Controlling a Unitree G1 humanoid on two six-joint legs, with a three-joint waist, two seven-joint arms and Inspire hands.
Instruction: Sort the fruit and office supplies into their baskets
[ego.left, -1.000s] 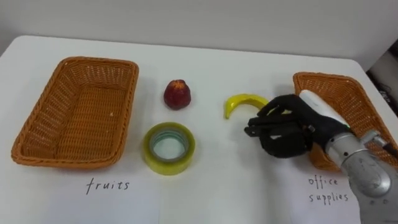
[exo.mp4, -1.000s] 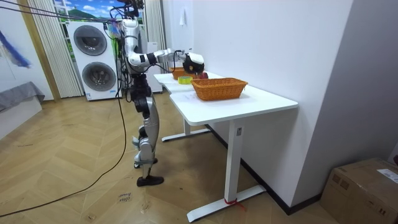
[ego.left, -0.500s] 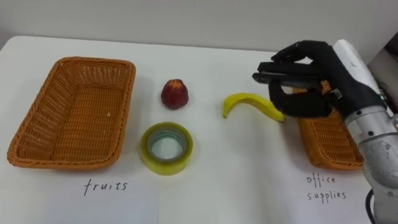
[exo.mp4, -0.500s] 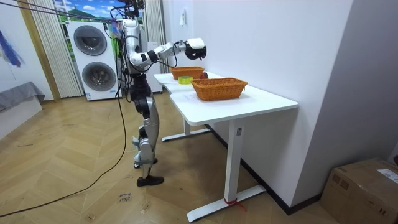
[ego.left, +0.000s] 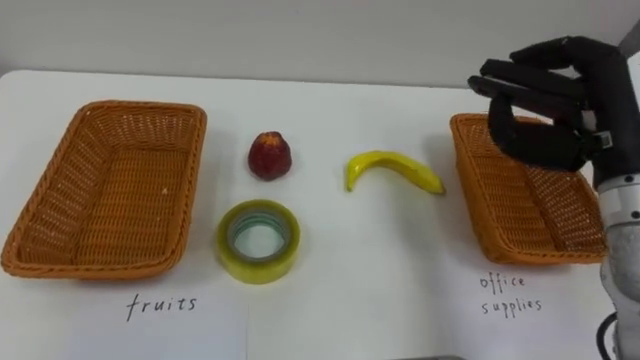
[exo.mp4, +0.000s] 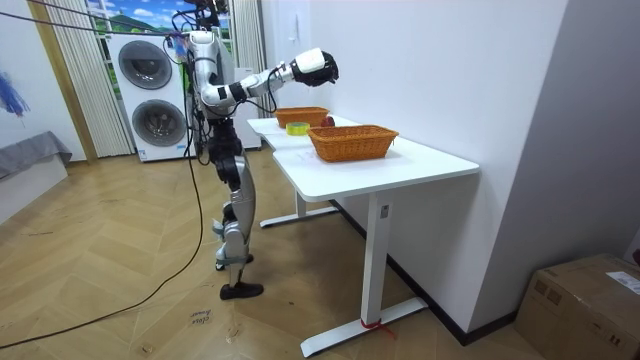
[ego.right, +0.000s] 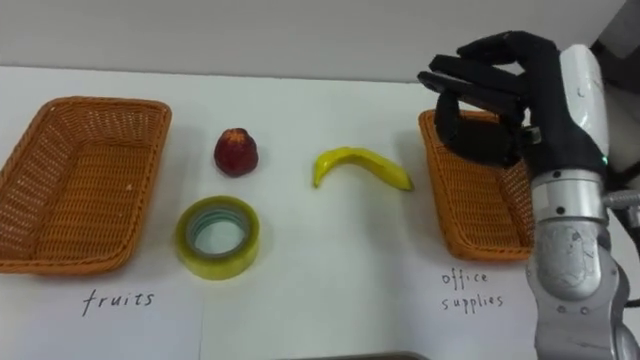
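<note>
The robot stands at the end of a white table (ego.left: 330, 110). Its right hand (ego.left: 548, 110) hangs in the air above the office basket (ego.left: 478, 205) on its right side. The fingers are stretched out flat with the thumb under them, and there is a black thing in the hand.

Nothing is sorted yet. Both baskets look bare inside. The banana (ego.left: 392, 170) lies on the table just beside the office basket. The red fruit (ego.left: 269, 156) sits near the fruit basket (ego.left: 60, 215) on the robot's left side. The roll of tape (ego.left: 258, 240) lies flat in front of the red fruit, near that same basket.

The hand seems to be getting ready to let its pick go into the office basket. The banana is the closest thing, so it is probably next.

To do this well, the hand should come down from above, right over the fat middle of the banana, not the thin tip. The fingers should go on one side and the thumb on the other, then squeeze softly so the banana does not roll or slip away. The hand should stay away from the office basket's edge on the way down.

Then it should lift the banana high before moving, because the way to the fruit basket goes over the red fruit and the tape. It should let go low inside the basket, not over the edge.
</note>
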